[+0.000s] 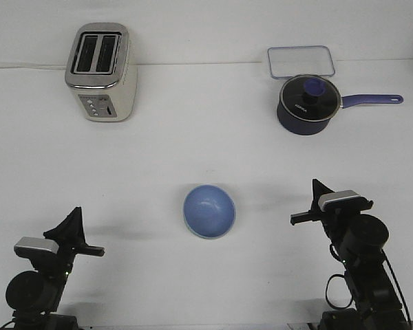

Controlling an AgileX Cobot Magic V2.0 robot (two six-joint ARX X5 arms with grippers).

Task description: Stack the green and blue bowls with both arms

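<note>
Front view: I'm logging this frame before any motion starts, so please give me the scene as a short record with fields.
blue bowl: blue bowl, upright at table centre, nothing visibly inside
green bowl: not separately visible; a pale rim edges the blue one, so I cannot tell if it sits beneath
left end effector: near the left front edge, holding nothing, apart from the bowl
right end effector: right of the bowl, holding nothing
toaster: far left
saucepan: lidded, far right, handle pointing right
clear container: behind the saucepan

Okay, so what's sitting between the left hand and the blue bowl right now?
Nothing: the front view shows only bare white table between the left hand and the blue bowl.
</note>
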